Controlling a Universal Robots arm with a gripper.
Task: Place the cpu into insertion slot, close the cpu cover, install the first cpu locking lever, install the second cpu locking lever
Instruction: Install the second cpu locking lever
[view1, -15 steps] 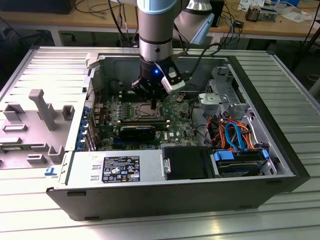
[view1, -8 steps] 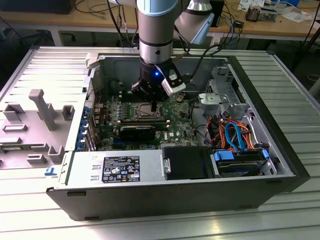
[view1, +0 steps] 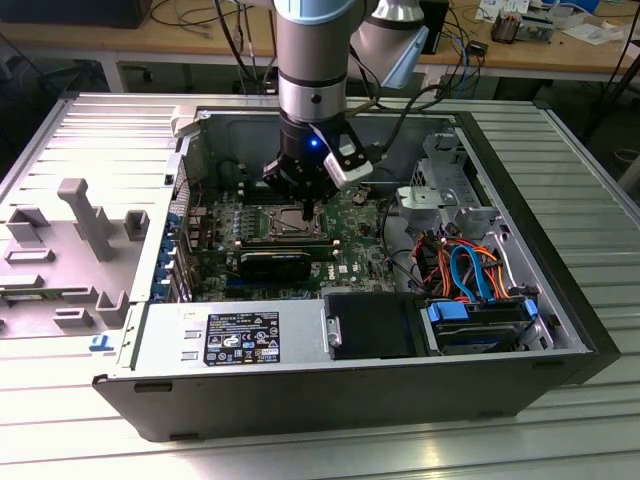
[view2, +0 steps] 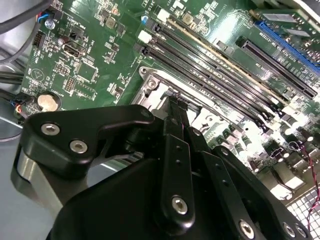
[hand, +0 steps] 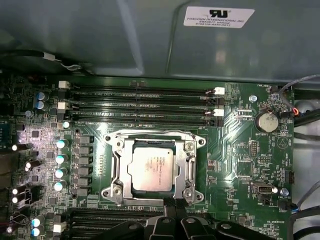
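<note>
The cpu (hand: 154, 170), a dull silver square chip, lies flat in the insertion slot (view1: 285, 222) on the green motherboard (hand: 240, 160). The cpu cover (hand: 121, 167), a silver frame with a square window, lies down around the chip. A thin metal lever rod (hand: 150, 133) runs along the socket edge nearest the memory slots. My gripper (hand: 172, 206) hangs just above the opposite edge of the socket. Its black fingers (view2: 174, 107) are shut together with nothing visible between them. In the exterior view the gripper (view1: 308, 208) reaches down inside the open computer case.
Long black memory slots (hand: 140, 102) run beside the socket, and a coin battery (hand: 265, 120) sits nearby. A black card (view1: 275, 262), a power supply (view1: 240, 335) and a drive bay with coloured cables (view1: 470, 270) crowd the case. The case walls (view1: 180, 160) stand close around.
</note>
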